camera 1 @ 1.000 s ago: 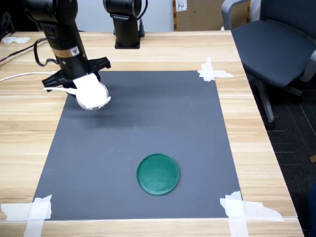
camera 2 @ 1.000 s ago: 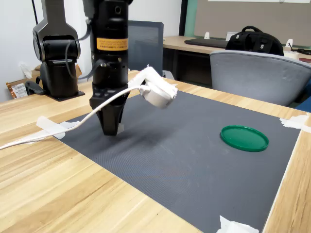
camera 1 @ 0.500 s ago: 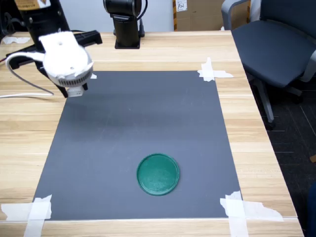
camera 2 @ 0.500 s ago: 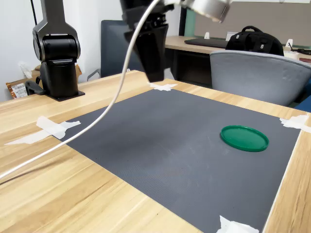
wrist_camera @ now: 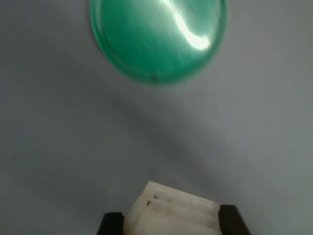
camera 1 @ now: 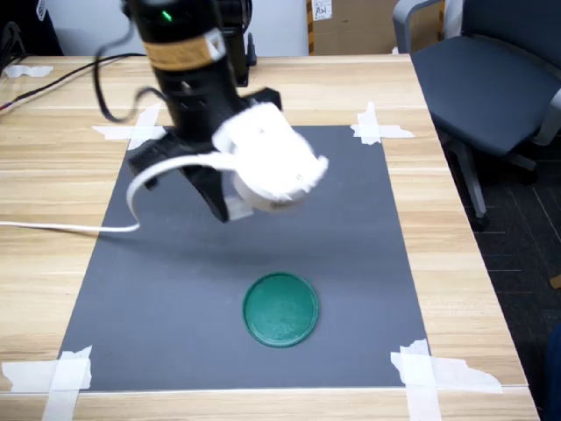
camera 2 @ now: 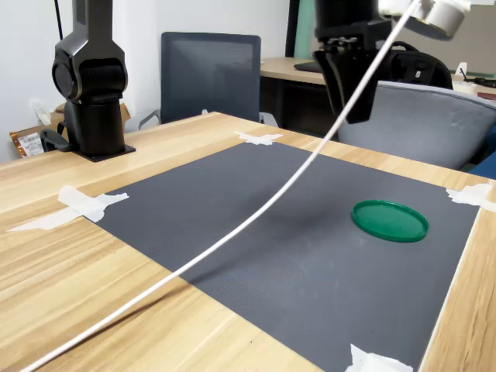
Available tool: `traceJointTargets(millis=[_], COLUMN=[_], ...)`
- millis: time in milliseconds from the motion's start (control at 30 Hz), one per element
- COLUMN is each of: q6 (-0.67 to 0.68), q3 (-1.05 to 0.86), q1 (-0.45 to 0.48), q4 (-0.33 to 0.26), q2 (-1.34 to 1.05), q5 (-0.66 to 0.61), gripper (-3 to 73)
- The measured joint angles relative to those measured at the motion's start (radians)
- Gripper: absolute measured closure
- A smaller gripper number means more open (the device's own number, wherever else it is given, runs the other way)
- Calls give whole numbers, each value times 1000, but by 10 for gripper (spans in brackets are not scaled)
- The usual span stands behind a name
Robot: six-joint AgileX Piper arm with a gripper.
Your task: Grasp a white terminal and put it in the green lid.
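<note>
The green lid (camera 1: 280,309) lies flat on the dark mat, near its front edge in the first exterior view; it also shows as the green lid (camera 2: 390,220) and the green lid (wrist_camera: 156,34). My gripper (camera 1: 230,209) hangs in the air above the mat's middle, behind the lid and apart from it. In the wrist view the gripper (wrist_camera: 171,221) is shut on the white terminal (wrist_camera: 168,210), a ridged white block between two dark fingers (wrist_camera: 111,224). In the second exterior view the gripper (camera 2: 358,115) is high above the mat; the terminal cannot be made out there.
The dark mat (camera 1: 175,289) is taped to the wooden table at its corners with white tape (camera 1: 377,127). A white cable (camera 2: 232,232) trails from the wrist across the mat. A black arm base (camera 2: 91,85) and office chairs (camera 1: 491,79) stand around the table.
The arm rose from the mat's far-left corner in the first exterior view and swung over the mat's middle, toward the green lid. The cable came along.
</note>
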State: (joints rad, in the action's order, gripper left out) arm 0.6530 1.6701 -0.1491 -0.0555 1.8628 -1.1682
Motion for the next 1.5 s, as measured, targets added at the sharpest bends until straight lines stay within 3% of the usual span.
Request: traceJointTargets(millis=[167,400,967,1267,1500], q6=[-14,-32,-34,-42,-61], q3=[56,100,109,109,109], q1=[-57,-62,-62,-62,-62], q4=[43,79,79,71,55], q2=[114,227,297,297,244], q5=[35,97,96,91,91], gripper=[367,367,367,221,209])
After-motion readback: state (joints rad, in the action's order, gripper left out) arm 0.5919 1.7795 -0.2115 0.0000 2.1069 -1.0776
